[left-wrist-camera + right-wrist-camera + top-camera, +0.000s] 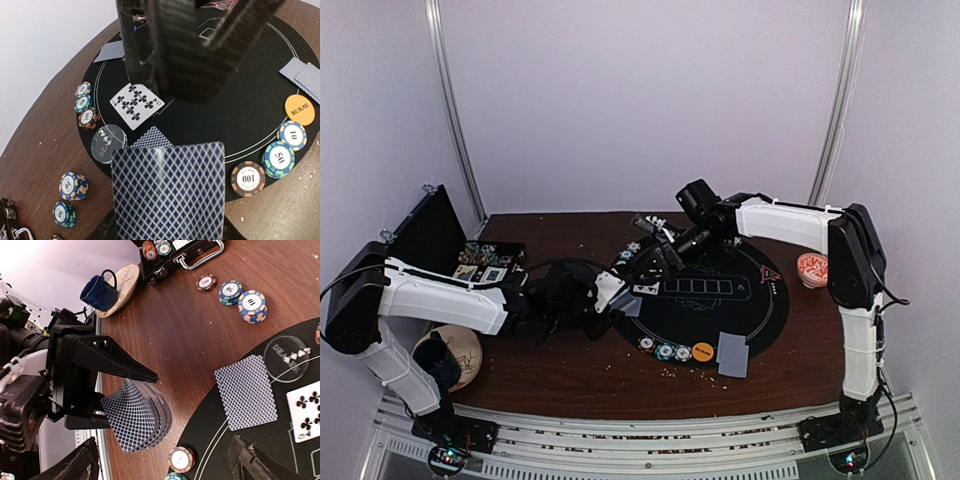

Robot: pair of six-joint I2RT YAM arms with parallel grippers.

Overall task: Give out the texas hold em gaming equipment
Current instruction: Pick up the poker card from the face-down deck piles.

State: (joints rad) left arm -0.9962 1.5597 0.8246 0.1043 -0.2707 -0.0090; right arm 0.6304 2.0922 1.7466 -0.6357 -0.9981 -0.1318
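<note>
Left gripper [132, 400] clamped the card deck [137, 420]; right gripper [658, 240] hung wide open, empty. Chips [665, 350] and cards [732, 353] lay at three mat [770, 310] seats, one of them on the far side.

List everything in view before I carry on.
mat: one, black, table centre.
card deck: one, blue-backed, in left gripper.
face-down cards: several, blue-backed, around mat rim.
clubs card: one, white, on mat.
dealer disc: one, clear, straddling mat edge.
Big Blind disc: one, orange, mat rim.
chips: many, striped, mat rim, table, case.
case: one, black, far left.
mug: one, blue, on plate.
bowl: one, red-and-white, right of mat.
left gripper: black, shut on card deck.
right gripper: black, open above mat.
</note>
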